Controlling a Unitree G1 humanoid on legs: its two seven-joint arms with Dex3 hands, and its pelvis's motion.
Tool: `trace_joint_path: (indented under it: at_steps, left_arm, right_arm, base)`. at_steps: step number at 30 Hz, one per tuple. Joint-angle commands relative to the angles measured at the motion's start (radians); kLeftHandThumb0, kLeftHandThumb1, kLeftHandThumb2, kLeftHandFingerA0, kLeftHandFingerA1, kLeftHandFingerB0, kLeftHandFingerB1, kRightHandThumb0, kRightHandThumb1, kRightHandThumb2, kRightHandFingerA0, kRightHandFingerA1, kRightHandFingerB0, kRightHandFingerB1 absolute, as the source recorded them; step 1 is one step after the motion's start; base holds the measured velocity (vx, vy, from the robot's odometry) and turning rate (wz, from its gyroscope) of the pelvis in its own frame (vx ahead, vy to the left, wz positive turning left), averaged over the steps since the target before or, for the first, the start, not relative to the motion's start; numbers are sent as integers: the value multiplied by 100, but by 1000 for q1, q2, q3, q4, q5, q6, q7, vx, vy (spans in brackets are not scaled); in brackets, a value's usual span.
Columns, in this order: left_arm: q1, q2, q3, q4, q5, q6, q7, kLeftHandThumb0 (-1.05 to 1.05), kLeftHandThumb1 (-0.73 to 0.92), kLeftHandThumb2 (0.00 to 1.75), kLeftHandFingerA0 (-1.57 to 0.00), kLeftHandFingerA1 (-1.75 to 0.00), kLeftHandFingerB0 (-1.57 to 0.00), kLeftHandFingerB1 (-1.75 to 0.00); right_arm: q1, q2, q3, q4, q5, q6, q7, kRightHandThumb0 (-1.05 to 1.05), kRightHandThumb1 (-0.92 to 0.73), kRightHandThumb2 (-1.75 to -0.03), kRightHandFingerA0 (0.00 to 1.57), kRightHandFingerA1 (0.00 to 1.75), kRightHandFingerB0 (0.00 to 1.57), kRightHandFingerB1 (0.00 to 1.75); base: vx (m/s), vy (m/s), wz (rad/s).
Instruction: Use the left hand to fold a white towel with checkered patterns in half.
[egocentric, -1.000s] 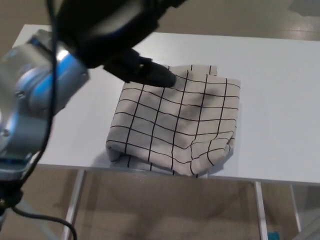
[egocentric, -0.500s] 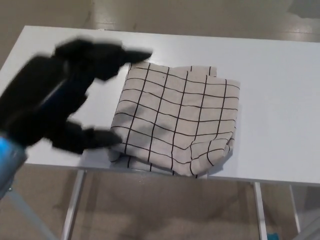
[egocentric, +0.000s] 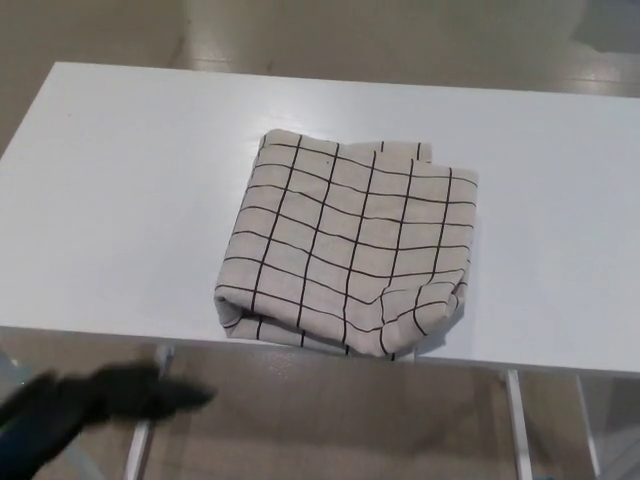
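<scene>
Counter (egocentric: 120, 200): white top, fills most of the head view, near edge running across the lower part of the picture. Metal legs (egocentric: 515, 420) show below the near edge; tan floor (egocentric: 330, 420) beneath and beyond the far edge.

Towel (egocentric: 350, 240): white with a black grid, lying on the counter slightly right of centre and close to the near edge. It is doubled over: a second layer shows along the near-left corner and at the far edge, where a strip of the under layer peeks out. The near-right corner is bunched and puckered, and the near edge sits about level with the lip of the counter. The outline is roughly square, edges not quite flush.

Left robot hand (egocentric: 90, 395): black, blurred, low at the near left, below the counter edge and well apart from the towel. It holds nothing; how far its fingers are spread cannot be told through the blur. Right robot hand: not in view.

Judgement on step: the fold looks done, with the towel lying in half and the left robot hand off the cloth. What remains, if anything, is tidying: the next move would call for reaching back over the near edge to press the puckered near-right corner flat and square the layers without dragging the towel off the counter.
</scene>
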Motion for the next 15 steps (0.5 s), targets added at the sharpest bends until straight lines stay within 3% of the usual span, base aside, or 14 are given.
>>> trace_joint_path:
  at_steps: [1, 4, 5, 6, 8, 15]
  left_arm:
    - [136, -123, 91, 586, -298, -159, -203, -53, 45, 53, -70, -43, -63, -39]
    - [93, -133, 79, 685, -235, -156, -139, -52, 44, 55, -65, -42, -61, -40]
    - [44, -138, 62, 786, -155, -183, -52, -31, 46, 53, -53, -47, -47, -40]
    - [11, -146, 42, 860, -78, -204, 53, -61, 37, 71, -59, -49, -51, -46]
    - [-36, -164, 16, 966, 27, -226, 215, -60, 36, 71, -57, -49, -50, -45]
    - [-67, -184, -16, 1009, 112, -183, 368, -56, 36, 69, -49, -47, -44, -44]
  right_arm:
    - [-45, -22, -16, 47, -10, 82, -38, -52, -78, -62, 24, 34, 35, 33]
    - [-41, -16, -16, 44, 7, 94, -21, -52, -78, -62, 24, 34, 35, 33]
    - [-42, -11, -16, 41, 11, 105, -20, -52, -78, -63, 24, 33, 35, 33]
    - [-44, -10, -15, 38, 5, 109, -27, -52, -78, -63, 24, 33, 35, 33]
    - [-50, -10, -12, 31, -10, 115, -42, -52, -78, -63, 24, 33, 35, 33]
    - [-57, -15, -18, 56, -3, 109, -42, -51, -79, -62, 24, 33, 35, 33]
  base:
    - [0, 0, 0]
    - [0, 0, 0]
    - [0, 0, 0]
    - [0, 0, 0]
    - [0, 0, 0]
    - [0, 0, 0]
